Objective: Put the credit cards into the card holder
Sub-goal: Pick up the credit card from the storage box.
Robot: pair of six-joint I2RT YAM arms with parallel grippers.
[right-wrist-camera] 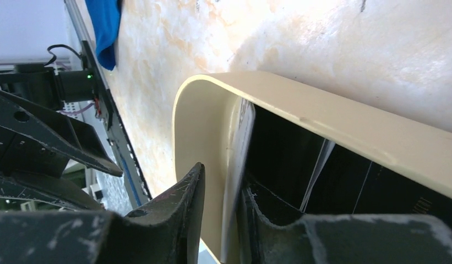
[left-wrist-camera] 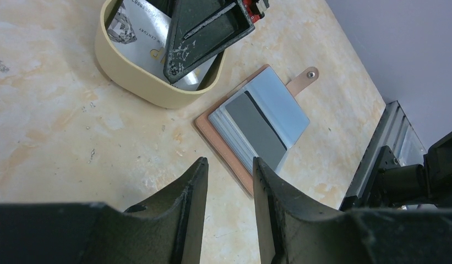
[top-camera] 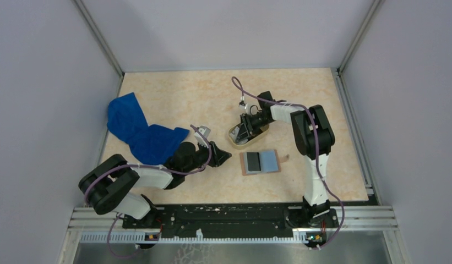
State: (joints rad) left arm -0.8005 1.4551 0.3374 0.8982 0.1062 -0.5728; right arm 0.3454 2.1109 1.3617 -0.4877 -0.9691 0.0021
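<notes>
Lying open on the table (top-camera: 174, 93), the card holder (top-camera: 267, 162) sat just beside the oval tray (left-wrist-camera: 135, 82), with the black card (left-wrist-camera: 255, 129) flat on its grey-blue inner face and the light card (left-wrist-camera: 136, 33) down inside the tray. The left gripper (left-wrist-camera: 229, 179) pointed at the holder from close by, its jaws parted and empty. The right gripper (right-wrist-camera: 222, 181) reached into the tray with one finger on each side of the light card, but whether they actually clamped the card could not be told.
</notes>
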